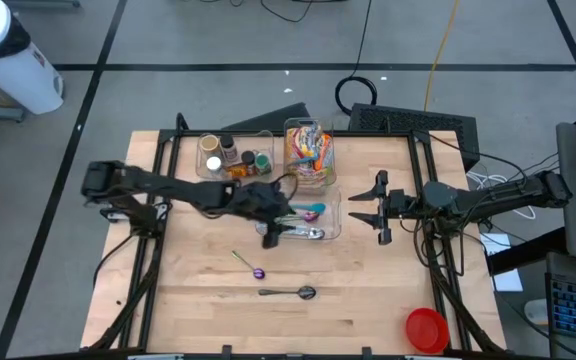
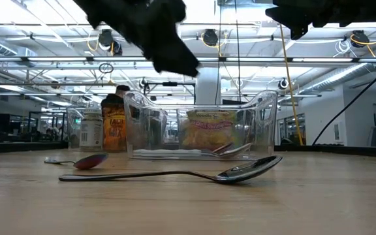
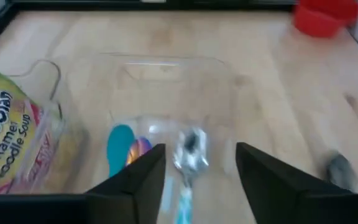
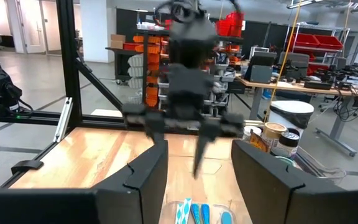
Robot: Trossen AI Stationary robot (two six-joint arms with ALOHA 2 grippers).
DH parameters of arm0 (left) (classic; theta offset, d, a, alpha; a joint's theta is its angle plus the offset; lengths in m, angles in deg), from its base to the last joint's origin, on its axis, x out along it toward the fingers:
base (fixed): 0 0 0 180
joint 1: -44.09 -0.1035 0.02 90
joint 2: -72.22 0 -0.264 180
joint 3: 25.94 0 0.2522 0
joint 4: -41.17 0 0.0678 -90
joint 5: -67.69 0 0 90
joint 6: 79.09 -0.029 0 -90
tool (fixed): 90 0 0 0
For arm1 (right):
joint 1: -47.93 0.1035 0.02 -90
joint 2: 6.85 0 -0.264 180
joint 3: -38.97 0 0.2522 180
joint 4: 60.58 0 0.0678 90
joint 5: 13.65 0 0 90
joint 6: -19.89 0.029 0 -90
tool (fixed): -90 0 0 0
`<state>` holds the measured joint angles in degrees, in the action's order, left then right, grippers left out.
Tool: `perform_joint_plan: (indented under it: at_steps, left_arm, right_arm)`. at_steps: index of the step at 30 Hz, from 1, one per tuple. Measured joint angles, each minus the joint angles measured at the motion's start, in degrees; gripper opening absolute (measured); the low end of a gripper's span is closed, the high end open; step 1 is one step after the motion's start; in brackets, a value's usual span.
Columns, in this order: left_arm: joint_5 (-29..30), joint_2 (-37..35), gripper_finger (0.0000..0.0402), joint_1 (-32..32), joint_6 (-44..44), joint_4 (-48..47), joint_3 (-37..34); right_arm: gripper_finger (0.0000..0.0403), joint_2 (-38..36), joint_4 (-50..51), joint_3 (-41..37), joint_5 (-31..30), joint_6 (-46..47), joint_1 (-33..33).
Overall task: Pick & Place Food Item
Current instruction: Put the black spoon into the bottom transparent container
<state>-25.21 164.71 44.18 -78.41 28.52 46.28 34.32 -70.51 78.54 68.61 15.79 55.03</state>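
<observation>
Spoons lie in the clear tray (image 1: 330, 222) below our left gripper (image 3: 196, 171), whose jaws stand apart and empty over them. Only its wrist view shows the ramen packet (image 3: 8, 137) (in the neighbouring bin) up close. From above we see our right gripper (image 1: 380, 212) waiting beside the tray, jaws part open, plus a loose spoon (image 1: 288, 292) and red bowl (image 1: 426, 329) on the worktop (image 1: 368, 300).

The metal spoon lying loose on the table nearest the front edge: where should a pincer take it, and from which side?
Grip the metal spoon at mid-handle, from straight above, fingers across its width. It lies flat, handle toward the robot's left, with bare table around it.
</observation>
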Motion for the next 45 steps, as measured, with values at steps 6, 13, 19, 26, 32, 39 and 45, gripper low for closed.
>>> perform_joint_plan:
  at_steps: [6,13,19,26,32,39,45]
  left_arm:
    - [-0.6,-8.4,0.0235,6.7,1.6,-14.6,0.0]
    - [1.0,-8.1,0.0227,18.3,3.5,-16.1,0.0]
    - [8.9,-3.7,0.0217,23.8,3.6,-14.4,0.0]
    - [8.7,5.6,0.0212,24.3,2.3,1.6,0.0]
    - [5.5,13.2,0.0214,23.8,2.1,9.4,0.0]
    - [5.5,20.2,0.0214,23.7,6.0,12.2,-0.1]
    - [7.7,23.0,0.0214,23.8,8.0,12.2,0.1]
  right_arm:
    - [0.0169,0.0,0.4,0.0,0.0,0.0,0.0]
    - [0.0169,0.0,-0.2,0.0,-0.1,-0.1,0.0]
    - [0.0169,0.0,-0.5,0.0,0.0,0.2,0.0]
    - [0.0169,0.0,-0.9,0.0,0.0,0.2,0.0]
    - [0.0169,0.0,-1.1,0.0,0.0,0.1,0.0]
    - [0.0169,0.0,-1.8,0.0,0.0,0.4,0.0]
    - [0.0169,0.0,-1.8,0.0,0.1,0.4,0.1]
